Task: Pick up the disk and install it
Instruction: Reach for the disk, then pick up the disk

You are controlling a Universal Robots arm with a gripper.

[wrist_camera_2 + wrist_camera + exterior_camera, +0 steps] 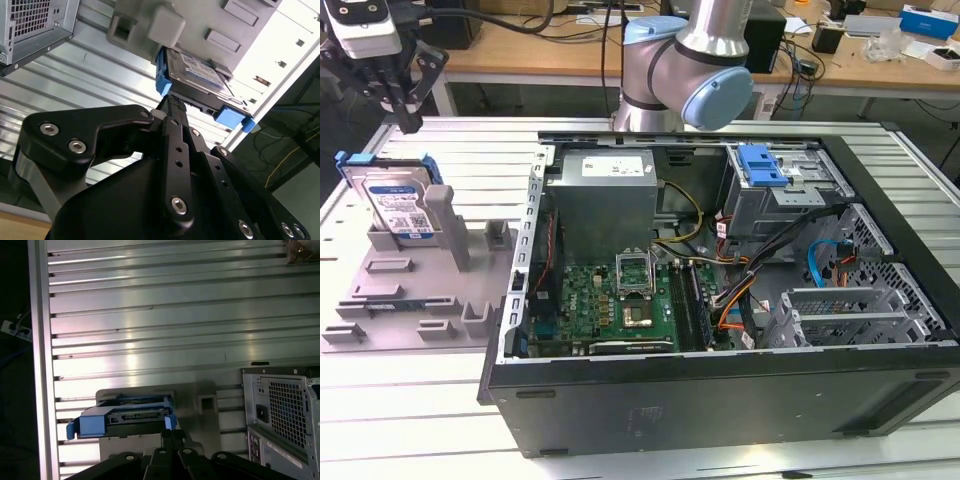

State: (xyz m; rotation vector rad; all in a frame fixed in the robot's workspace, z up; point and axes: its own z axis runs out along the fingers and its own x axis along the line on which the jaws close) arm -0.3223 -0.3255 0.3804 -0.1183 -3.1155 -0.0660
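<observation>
Jaws are pressed together with nothing between them; you can check that in both wrist views, where the black gripper (173, 102) (171, 434) points towards the disk (197, 72) (135, 415). In the exterior view you'll see the gripper (410, 122) hanging at the exterior view's left, above the disk (398, 205) with open air between the two.

The disk is not in the machine. It stands tilted, propped in a grey plastic holder (390, 290), with its blue-and-white label facing the exterior camera and its blue bracket showing at the top corner. A grey upright post (442, 215) of the holder stands just beside it.

The holder lies on the slatted aluminium table (400, 400), just beside the open computer case (720, 390), on the exterior view's left of it. Inside the case you can make out the grey power supply (605, 195), the green motherboard (620, 300) and a bright-blue latch piece (760, 165) on the drive cage. The arm's joint (690, 60) stands behind the case.
</observation>
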